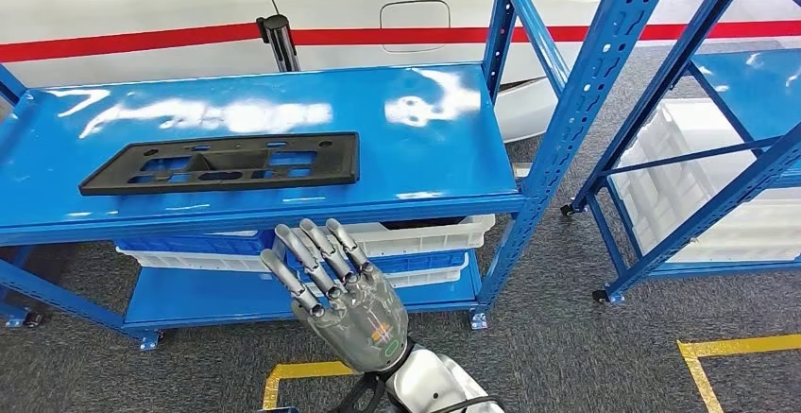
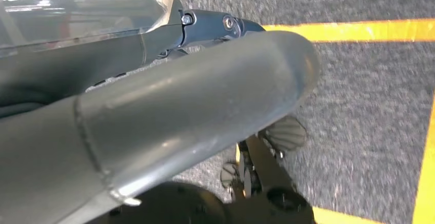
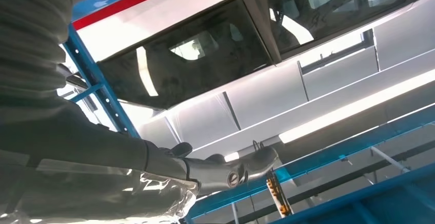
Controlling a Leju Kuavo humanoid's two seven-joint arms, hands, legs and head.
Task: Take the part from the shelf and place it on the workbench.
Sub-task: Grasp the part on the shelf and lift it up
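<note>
The part (image 1: 222,163), a flat black rectangular plate with several cut-outs, lies on the left half of the blue shelf's top level (image 1: 425,148). My right hand (image 1: 340,285) is raised in front of the shelf, just below its front edge and a little to the right of the part's middle. Its fingers are spread and hold nothing; it does not touch the part. In the right wrist view the same hand (image 3: 154,167) reaches out with straight fingers. My left hand (image 2: 154,116) hangs over the grey carpet, thumb and fingers extended and holding nothing.
White and blue crates (image 1: 425,238) fill the shelf's lower level. A second blue rack with white crates (image 1: 699,177) stands to the right. A white car and a red barrier belt are behind the shelf. Yellow lines (image 1: 737,347) mark the carpet.
</note>
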